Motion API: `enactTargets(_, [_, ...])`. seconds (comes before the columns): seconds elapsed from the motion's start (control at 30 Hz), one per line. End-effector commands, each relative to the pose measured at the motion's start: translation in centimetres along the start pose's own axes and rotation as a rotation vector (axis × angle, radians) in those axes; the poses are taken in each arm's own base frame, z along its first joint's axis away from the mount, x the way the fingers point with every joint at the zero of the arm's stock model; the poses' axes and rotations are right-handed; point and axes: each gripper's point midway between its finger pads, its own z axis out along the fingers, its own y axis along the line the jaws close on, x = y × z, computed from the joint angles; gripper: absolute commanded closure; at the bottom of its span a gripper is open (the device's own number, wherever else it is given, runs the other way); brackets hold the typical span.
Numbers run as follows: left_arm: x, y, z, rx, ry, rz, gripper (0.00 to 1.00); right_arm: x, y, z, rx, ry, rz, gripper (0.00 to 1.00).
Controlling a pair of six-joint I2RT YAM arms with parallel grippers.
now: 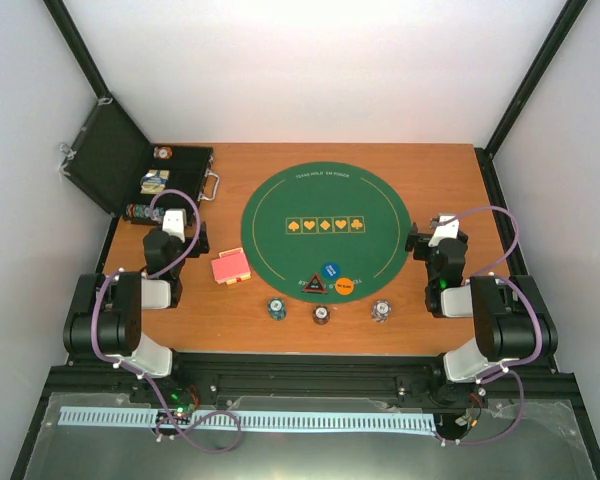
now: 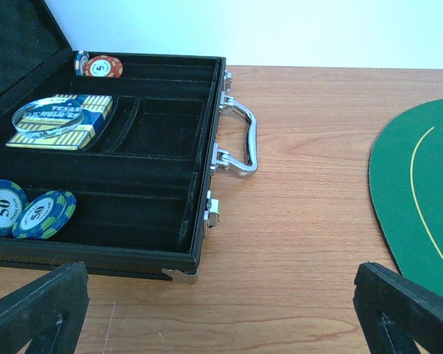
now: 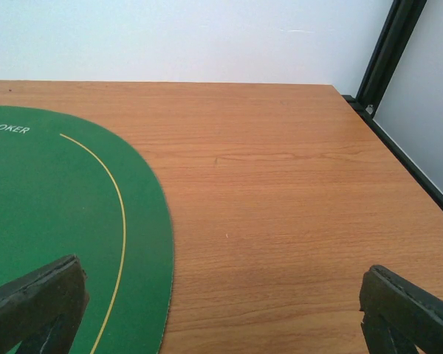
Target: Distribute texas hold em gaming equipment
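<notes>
A red-backed card deck (image 1: 230, 266) lies on the table left of the green mat (image 1: 325, 190). A blue round button (image 1: 330, 269), an orange round button (image 1: 345, 285) and a dark triangular button (image 1: 313, 285) sit at the mat's near edge. Three small chip stacks (image 1: 322, 314) stand in a row on the wood in front of the mat. More chips (image 2: 44, 214) lie in the open black case (image 2: 155, 169), with a red chip (image 2: 102, 67) at its back. My left gripper (image 2: 221, 310) is open and empty beside the case. My right gripper (image 3: 221, 310) is open and empty at the mat's right edge.
The case (image 1: 170, 180) also holds a boxed card pack (image 2: 63, 122) with a clear round piece on it; its lid leans open at the back left. The case's metal handle (image 2: 240, 136) points toward the mat. Black frame posts (image 3: 387, 51) stand at the table's corners.
</notes>
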Motion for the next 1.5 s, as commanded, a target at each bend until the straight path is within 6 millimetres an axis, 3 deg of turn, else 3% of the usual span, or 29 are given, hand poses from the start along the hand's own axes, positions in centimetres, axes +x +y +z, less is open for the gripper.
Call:
enactTargets(0.0, [-2.2,-0.3,0.4,0.009,-0.066,-0.002,0.00,-1.3,-0.3,0.3,0.010,-0.042,-0.002,0.00])
enactTargets(0.1, [-2.2,-0.3,0.4,0.002,-0.067,-0.001,0.00,-1.7,-1.1,0.1,0.054,-0.042,0.017,0.00])
enactTargets(0.23, [-4.0,-0.7,1.7,0.062,0.060,-0.002,0.00,-2.9,-4.6,0.7,0.241,0.051,0.110,0.00])
enactTargets(0.33, [-5.8,-1.5,2.3,0.140,0.217,0.017,0.00,-5.8,-4.2,-0.4,0.200,-0.021,0.128,0.00])
enactTargets(0.47, [-9.5,-2.4,-0.2,0.268,0.243,0.045,0.00,-9.1,-5.3,-1.5,0.254,0.026,0.171,0.00])
enactTargets(0.53, [-10.0,-3.0,-2.1,0.310,0.279,0.086,0.00,-9.9,-5.5,-0.9,0.274,0.138,0.129,0.00])
enactTargets(0.6, [-11.0,-3.9,-4.1,0.373,0.292,0.110,0.00,-10.2,-7.4,-1.2,0.396,0.197,0.224,0.00])
enactTargets(0.67, [-11.1,-4.9,-6.5,0.439,0.339,0.125,0.00,-10.3,-7.3,-1.3,0.358,0.261,0.340,0.00])
enactTargets(0.73, [-11.4,-5.6,-8.2,0.478,0.367,0.138,0.00,-10.6,-5.0,-1.3,0.176,0.286,0.430,0.00])
enactTargets(0.8, [-11.4,-6.1,-9.8,0.505,0.396,0.162,0.00,-11.1,-1.4,-1.6,0.008,0.293,0.423,0.00])
enactTargets(0.9, [-10.7,-6.5,-11.4,0.530,0.443,0.189,0.00,-11.0,5.1,-2.9,-0.077,0.360,0.228,0.00])
enactTargets(1.03, [-9.9,-5.3,-12.0,0.455,0.469,0.204,0.00,-8.4,14.2,-6.9,-0.255,0.450,0.053,0.04])
enactTargets(1.17, [-9.6,-5.1,-13.0,0.441,0.482,0.197,0.00,-5.4,20.4,-11.5,-0.398,0.535,-0.062,0.12])
enactTargets(1.27, [-9.6,-5.1,-13.6,0.427,0.484,0.197,0.00,-2.4,23.7,-14.0,-0.474,0.637,-0.131,0.22])
enactTargets(1.37, [-9.4,-4.6,-13.8,0.401,0.505,0.210,0.00,0.8,25.7,-15.3,-0.506,0.719,-0.177,0.26])
enactTargets(1.47, [-8.6,-4.5,-13.9,0.404,0.536,0.212,0.00,4.1,27.3,-16.2,-0.525,0.797,-0.222,0.38])
